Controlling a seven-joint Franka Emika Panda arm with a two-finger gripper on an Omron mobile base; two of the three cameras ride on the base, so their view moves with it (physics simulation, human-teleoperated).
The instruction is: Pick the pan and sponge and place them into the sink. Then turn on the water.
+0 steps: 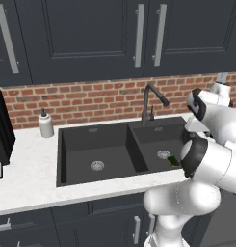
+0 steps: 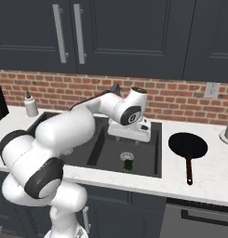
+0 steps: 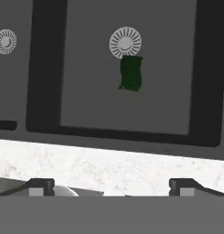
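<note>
What things look like they are made of

The sink [image 1: 66, 144] looks dark and matt, with shiny metal drains [image 3: 125, 42]. The counter [image 2: 213, 176] is smooth white speckled stone. The wall [image 1: 90, 99] is rough red brick. The pan [image 2: 188, 145] is dull black. The sponge [image 3: 130, 73] looks soft and green.

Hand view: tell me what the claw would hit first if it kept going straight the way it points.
Likely the pale counter strip at the sink's rim, just beyond the open claw; the sponge sits farther on. Depth is uncertain.
</note>
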